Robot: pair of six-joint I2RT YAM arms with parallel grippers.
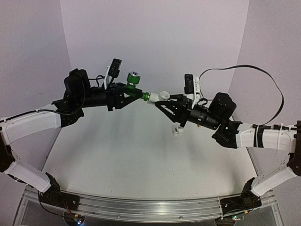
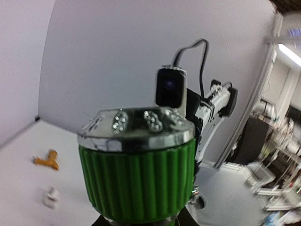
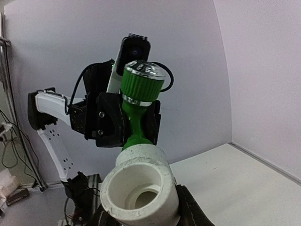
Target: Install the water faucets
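Both arms are raised over the middle of the table [image 1: 141,160] with their tips meeting. The left gripper [image 1: 134,92] is pressed tight on the body of the green faucet [image 1: 133,80], whose ribbed knob points up. The faucet's threaded end meets a white pipe fitting [image 1: 164,95], which sits between the fingers of the right gripper [image 1: 162,99]. Those fingers flank the fitting, but whether they squeeze it cannot be told. A loose white fitting [image 1: 177,131] lies on the table beneath the right gripper. The yellow-gold faucet [image 2: 47,160] lies on the table, clearly visible only to the left wrist camera.
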